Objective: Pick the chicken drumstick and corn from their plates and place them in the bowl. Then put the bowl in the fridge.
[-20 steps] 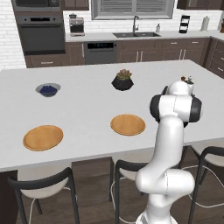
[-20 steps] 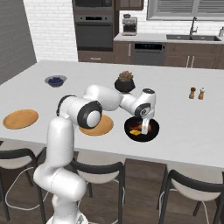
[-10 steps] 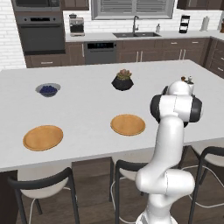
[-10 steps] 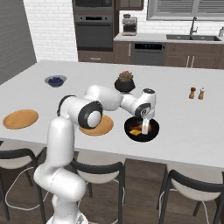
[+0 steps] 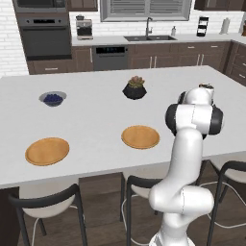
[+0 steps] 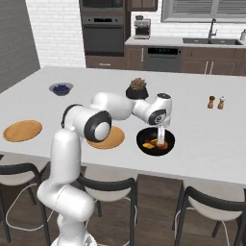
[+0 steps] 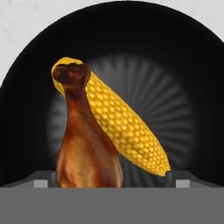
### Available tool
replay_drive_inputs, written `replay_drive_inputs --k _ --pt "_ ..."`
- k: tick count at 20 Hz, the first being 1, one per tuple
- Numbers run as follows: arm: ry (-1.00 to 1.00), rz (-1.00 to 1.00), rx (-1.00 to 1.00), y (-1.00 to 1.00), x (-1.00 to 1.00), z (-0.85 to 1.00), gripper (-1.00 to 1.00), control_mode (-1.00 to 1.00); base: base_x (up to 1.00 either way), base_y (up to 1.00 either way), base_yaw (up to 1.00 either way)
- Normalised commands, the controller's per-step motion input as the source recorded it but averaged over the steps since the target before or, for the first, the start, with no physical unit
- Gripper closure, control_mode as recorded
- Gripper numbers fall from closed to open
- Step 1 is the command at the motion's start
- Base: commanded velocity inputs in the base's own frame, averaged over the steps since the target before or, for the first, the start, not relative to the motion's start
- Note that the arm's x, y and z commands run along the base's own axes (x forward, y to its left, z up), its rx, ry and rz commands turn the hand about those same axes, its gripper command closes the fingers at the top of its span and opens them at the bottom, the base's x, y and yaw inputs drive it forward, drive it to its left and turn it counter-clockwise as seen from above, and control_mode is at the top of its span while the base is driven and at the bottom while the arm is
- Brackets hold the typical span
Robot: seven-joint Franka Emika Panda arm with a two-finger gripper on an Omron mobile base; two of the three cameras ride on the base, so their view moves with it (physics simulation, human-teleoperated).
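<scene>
— Kitchen first: what's in the room?

— White brick wall, dark cabinets, a built-in oven (image 6: 103,33), a sink (image 6: 211,41) under a shuttered window, and a coffee machine (image 6: 141,27) on the back worktop. Any lettering on the appliances is too small to read.

— And the surface?

— One long white counter (image 6: 202,139) with dark stools along its near edge. A potted plant (image 6: 138,90) stands about mid-counter; take that as the marker.

— Where's the food?

— Both pieces lie in a black bowl (image 6: 144,139), nearer the stools than the plant and slightly to its right. In the hand view, the drumstick (image 7: 87,148) has its bone end pointing up, and the corn (image 7: 122,127) lies slanted against it, the two touching.

— The plates?

— One plate (image 6: 115,139) is in front of the plant, just left of the black bowl and partly behind the arm. The other plate (image 6: 22,130) is far to the plant's left, near the stool edge. A blue bowl (image 6: 61,88) sits well left of the plant, level with it. Two shakers (image 6: 216,102) stand well to its right.

— The gripper?

— The gripper (image 6: 162,136) hangs straight down over the black bowl. Its tips sit wide apart on either side of the food, gripping nothing.
</scene>
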Motion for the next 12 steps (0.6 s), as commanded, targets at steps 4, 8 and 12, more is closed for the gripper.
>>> replay_drive_inputs --k 4,8,12 --pt "0.03 0.11 0.00 0.00 0.01 0.54 -1.00 -1.00 0.00 0.00 0.00" --pt "0.03 0.14 0.00 0.31 0.00 0.44 -1.00 -1.00 0.00 0.00 0.00" --pt "0.01 0.24 0.00 0.75 0.00 0.11 -1.00 -1.00 0.00 0.00 0.00"
